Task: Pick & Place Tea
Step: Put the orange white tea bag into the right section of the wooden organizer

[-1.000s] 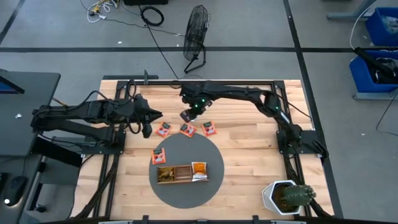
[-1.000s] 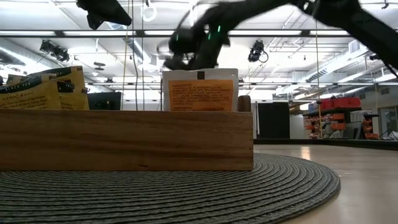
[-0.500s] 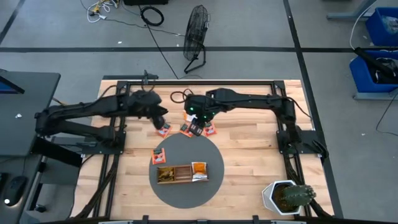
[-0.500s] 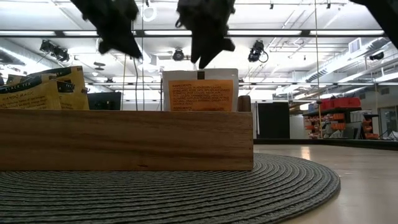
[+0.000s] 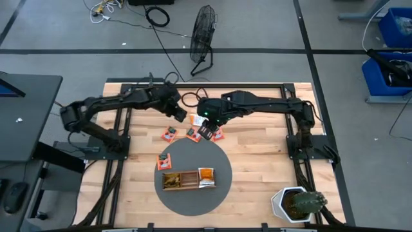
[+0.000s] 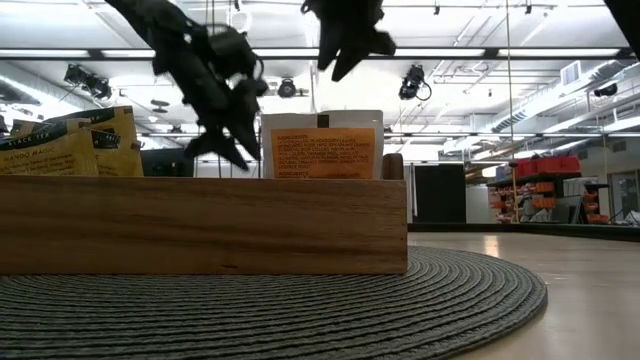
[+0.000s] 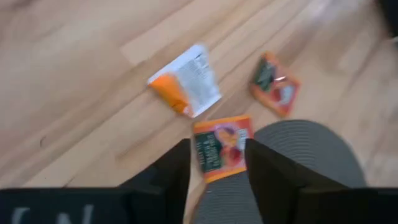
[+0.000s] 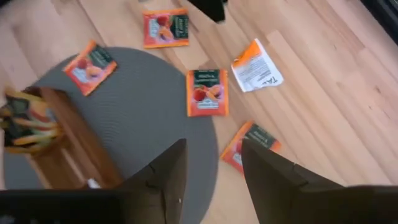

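While both end effectors hover open, tea sachets (image 8: 207, 92) lie beneath them.

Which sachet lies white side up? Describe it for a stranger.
Start at the round grey mat, then look to the wooden table beyond its edge. Among the loose sachets, the white sachet alone shows a white printed face with one orange corner; its neighbours are orange-red.

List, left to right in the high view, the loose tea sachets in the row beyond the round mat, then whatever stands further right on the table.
Left orange sachet → middle orange sachet → right orange sachet, partly under the right arm → potted cactus at the table's near right corner.
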{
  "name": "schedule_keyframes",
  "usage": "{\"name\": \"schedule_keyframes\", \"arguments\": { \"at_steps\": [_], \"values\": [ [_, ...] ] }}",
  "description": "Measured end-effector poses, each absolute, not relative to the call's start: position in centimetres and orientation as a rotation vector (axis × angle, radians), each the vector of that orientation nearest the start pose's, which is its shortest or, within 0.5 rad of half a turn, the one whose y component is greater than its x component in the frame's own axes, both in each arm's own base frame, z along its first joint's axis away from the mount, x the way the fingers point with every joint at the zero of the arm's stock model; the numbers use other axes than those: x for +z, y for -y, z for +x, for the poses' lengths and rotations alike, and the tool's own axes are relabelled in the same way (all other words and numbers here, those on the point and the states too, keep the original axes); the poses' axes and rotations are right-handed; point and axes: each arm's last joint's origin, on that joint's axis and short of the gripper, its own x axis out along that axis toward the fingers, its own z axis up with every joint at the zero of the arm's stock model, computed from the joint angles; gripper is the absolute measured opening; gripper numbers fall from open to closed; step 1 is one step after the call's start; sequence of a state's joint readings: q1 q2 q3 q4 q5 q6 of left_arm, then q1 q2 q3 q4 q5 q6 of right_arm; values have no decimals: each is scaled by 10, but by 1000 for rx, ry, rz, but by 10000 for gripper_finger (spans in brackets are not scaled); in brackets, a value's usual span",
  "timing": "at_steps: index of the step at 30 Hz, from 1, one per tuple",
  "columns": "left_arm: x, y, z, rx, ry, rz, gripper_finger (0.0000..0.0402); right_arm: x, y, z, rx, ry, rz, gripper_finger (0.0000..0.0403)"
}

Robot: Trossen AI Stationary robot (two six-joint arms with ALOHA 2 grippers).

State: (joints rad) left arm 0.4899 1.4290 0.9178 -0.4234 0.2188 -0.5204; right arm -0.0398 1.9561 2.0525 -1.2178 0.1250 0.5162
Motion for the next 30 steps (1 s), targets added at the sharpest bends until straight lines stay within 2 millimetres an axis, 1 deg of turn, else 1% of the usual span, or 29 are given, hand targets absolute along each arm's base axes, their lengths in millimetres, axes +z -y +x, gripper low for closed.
{"name": "schedule_keyframes", "arguments": {
  "at_steps": [5,7,10,12,17,22,26,30],
  "values": [
    [194,-136,268,514,-890,-825,201,349,13,398,-451,-1020,432,160],
    [191,-141,276,524,-904,-821,212,350,12,399,-453,-1002,445,160],
    [191,-150,291,543,-902,-806,220,351,9,401,-452,-980,461,160],
    [193,-156,300,557,-902,-784,222,351,7,402,-450,-974,466,160],
    [189,-163,314,591,-1010,-697,214,351,2,402,-444,-972,472,160],
    [172,-166,320,589,-1099,-692,202,352,-2,403,-432,-960,470,160],
    [158,-168,325,594,-1137,-704,200,352,-3,404,-429,-954,471,160],
    [151,-169,327,587,-1153,-716,199,352,-3,404,-428,-950,471,160]
  ]
}}
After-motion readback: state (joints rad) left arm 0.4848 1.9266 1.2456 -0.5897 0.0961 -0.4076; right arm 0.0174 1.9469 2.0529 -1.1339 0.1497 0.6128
